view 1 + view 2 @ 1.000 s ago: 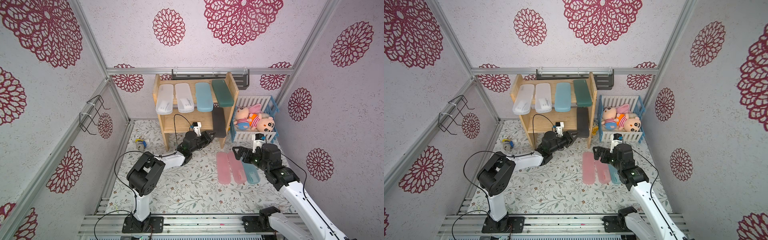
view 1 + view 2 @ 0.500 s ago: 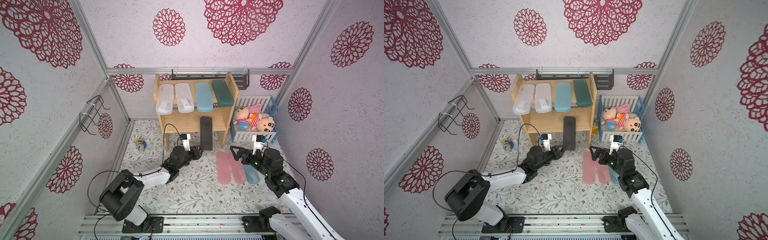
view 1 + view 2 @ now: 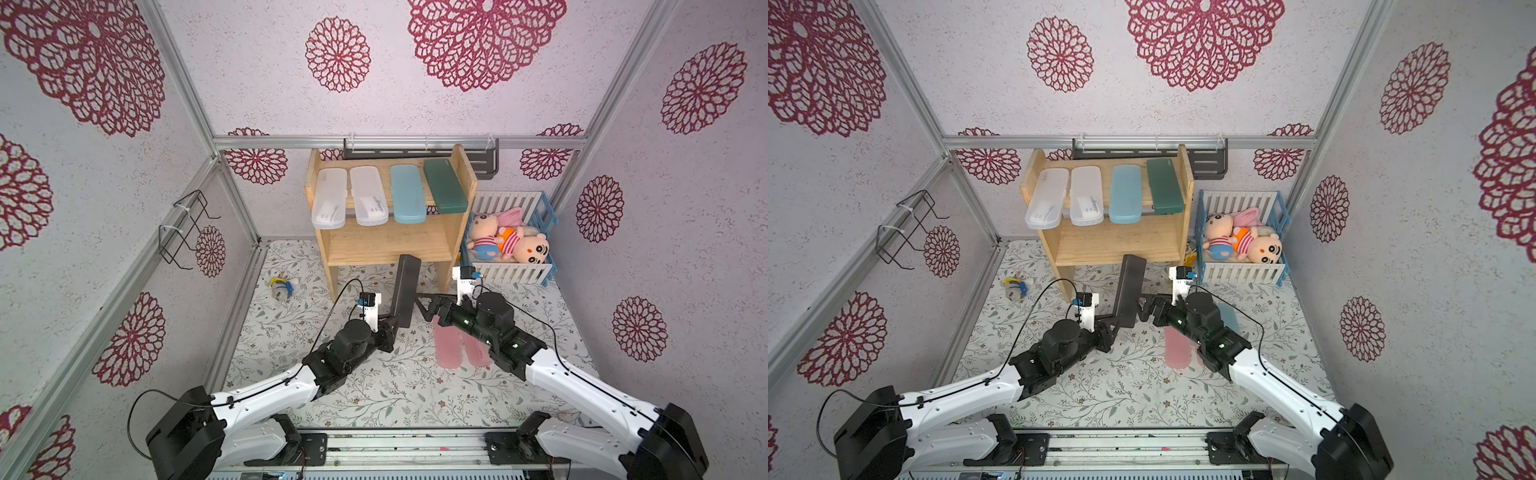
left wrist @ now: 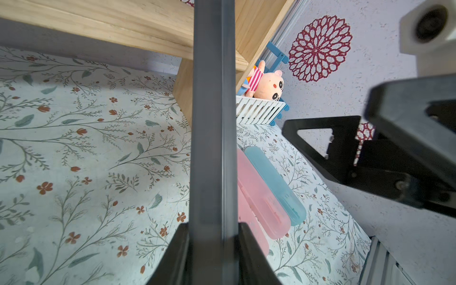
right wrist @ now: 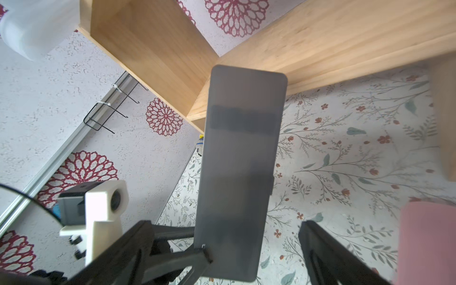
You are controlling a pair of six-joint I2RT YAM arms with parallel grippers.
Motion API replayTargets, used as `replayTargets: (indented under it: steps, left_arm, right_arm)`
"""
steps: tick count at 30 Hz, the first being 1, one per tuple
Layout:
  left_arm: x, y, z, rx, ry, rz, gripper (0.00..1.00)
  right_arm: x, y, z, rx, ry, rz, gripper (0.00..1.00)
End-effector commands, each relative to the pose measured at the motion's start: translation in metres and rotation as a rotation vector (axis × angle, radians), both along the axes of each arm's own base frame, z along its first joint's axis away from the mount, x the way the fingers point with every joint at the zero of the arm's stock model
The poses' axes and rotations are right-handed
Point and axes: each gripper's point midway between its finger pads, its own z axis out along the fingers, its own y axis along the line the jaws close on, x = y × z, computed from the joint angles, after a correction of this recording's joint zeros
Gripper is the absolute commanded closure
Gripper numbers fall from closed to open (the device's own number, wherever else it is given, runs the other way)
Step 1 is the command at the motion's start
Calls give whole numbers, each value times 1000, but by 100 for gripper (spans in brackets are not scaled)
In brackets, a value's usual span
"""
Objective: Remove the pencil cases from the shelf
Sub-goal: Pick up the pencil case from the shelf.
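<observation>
**Left gripper clamping the black case in front of the shelf**

Near the centre of both top views, the left gripper (image 3: pixel 394 323) is clamping the lower end of the black pencil case (image 3: pixel 406 286). Its fingers (image 4: pixel 249 256) are pressing on the two flat faces, as the left wrist view shows edge-on. The case is standing nearly upright in the air, its top end overlapping the front edge of the lower tier of the shelf (image 3: pixel 386 245).

Just right of the case, the right gripper (image 3: pixel 422 307) is hovering with its fingers spread wide. A gap is showing between its nearest fingertip (image 4: pixel 318 123) and the case.

On the shelf's upper tier, two frosted white cases (image 3: pixel 330 199), a light blue case (image 3: pixel 408 193) and a dark green case (image 3: pixel 444 187) are lying side by side.

Right of centre, two pink cases (image 3: pixel 446 347) are lying on the floral mat (image 3: pixel 374 395), partly under the right arm. A second light blue case (image 4: pixel 274 182) is lying against them.

A white-and-blue crate (image 3: pixel 511 274) holding plush dolls (image 3: pixel 507 245) is standing just right of the shelf. A small toy (image 3: pixel 281 288) is lying on the mat to the shelf's left.
</observation>
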Motion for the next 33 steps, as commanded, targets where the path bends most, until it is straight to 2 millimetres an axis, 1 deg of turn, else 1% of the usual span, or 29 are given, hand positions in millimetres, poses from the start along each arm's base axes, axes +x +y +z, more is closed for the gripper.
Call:
replayTargets:
  steps: [1, 3, 6, 18, 22, 25, 28, 32, 33]
  left_arm:
    - [-4, 9, 12, 21, -57, 27, 100]
    - [-8, 11, 15, 14, -66, 25, 100]
    - [-12, 14, 18, 10, -74, 22, 100]
    - [-18, 14, 21, 10, -89, 11, 100]
    - [-20, 15, 24, 10, -93, 7, 100]
    - [-21, 17, 26, 13, -91, 9, 100]
    - [-24, 18, 30, 7, -99, 4, 100]
    - [-27, 17, 30, 9, -97, -11, 100]
    - [-28, 17, 29, 10, -96, -16, 100]
  right_arm:
    - [8, 10, 36, 72, -83, -13, 1]
    - [9, 14, 31, 67, -75, -8, 1]
    - [11, 21, 27, 65, -71, 10, 1]
    - [13, 46, 19, 37, -51, 78, 1]
    - [13, 53, 15, 45, -41, 95, 4]
    - [14, 56, 8, 46, -18, 98, 11]
    - [15, 59, 1, 39, -2, 102, 14]
    - [14, 63, -1, 45, -5, 125, 15]
    - [15, 64, -1, 48, -5, 128, 13]
